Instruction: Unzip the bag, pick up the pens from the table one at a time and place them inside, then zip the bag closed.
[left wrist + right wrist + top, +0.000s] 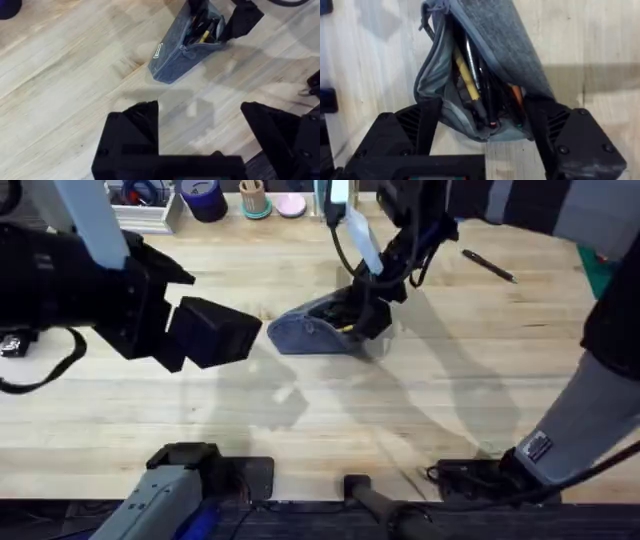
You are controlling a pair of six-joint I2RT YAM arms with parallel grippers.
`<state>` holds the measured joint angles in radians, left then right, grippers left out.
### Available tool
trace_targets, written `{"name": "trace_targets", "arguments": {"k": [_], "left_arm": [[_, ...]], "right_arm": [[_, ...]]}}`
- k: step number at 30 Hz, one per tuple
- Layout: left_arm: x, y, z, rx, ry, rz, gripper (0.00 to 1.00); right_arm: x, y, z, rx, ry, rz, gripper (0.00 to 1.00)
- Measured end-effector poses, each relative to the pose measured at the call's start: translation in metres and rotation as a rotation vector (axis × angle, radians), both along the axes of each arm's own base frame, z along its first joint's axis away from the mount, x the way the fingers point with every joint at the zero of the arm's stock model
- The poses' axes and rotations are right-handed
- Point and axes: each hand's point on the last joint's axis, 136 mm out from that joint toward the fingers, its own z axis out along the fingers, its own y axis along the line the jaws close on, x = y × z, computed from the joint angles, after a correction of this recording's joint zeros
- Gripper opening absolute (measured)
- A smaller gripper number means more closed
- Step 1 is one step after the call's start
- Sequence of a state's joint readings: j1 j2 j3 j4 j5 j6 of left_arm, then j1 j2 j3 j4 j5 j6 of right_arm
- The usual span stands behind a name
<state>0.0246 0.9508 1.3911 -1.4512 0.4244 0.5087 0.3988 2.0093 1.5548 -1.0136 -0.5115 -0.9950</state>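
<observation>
The blue-grey bag lies at the middle of the table, unzipped, its mouth gaping. Inside it, several pens and a yellow pencil show. My right gripper is low over the bag's right end, open, with that end between its fingers. The bag also lies ahead of my left gripper, which hangs open and empty well above the table's left side, clear of the bag. One black pen lies on the table at the back right.
Along the back edge stand a white tray, a dark blue cup, a wooden holder and a pink item. A green object sits at the right edge. Bare wood stretches in front of the bag.
</observation>
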Motion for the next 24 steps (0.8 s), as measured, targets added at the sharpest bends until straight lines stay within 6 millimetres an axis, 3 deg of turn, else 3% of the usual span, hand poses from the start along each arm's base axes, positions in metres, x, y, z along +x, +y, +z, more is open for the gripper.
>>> {"name": "trace_targets", "arguments": {"k": [7, 16, 24], "left_arm": [[0.000, 0.000, 0.000, 0.000, 0.000, 0.000, 0.995], [0.005, 0.000, 0.003, 0.001, -0.027, 0.000, 0.995], [0.005, 0.000, 0.003, 0.001, -0.027, 0.000, 0.995]], "right_arm": [[0.009, -0.006, 0.023, 0.001, -0.037, -0.045, 0.996], [0.024, -0.033, 0.074, 0.035, -0.109, -0.221, 0.996], [0.022, -0.051, 0.112, 0.038, -0.173, -0.314, 0.996]]}}
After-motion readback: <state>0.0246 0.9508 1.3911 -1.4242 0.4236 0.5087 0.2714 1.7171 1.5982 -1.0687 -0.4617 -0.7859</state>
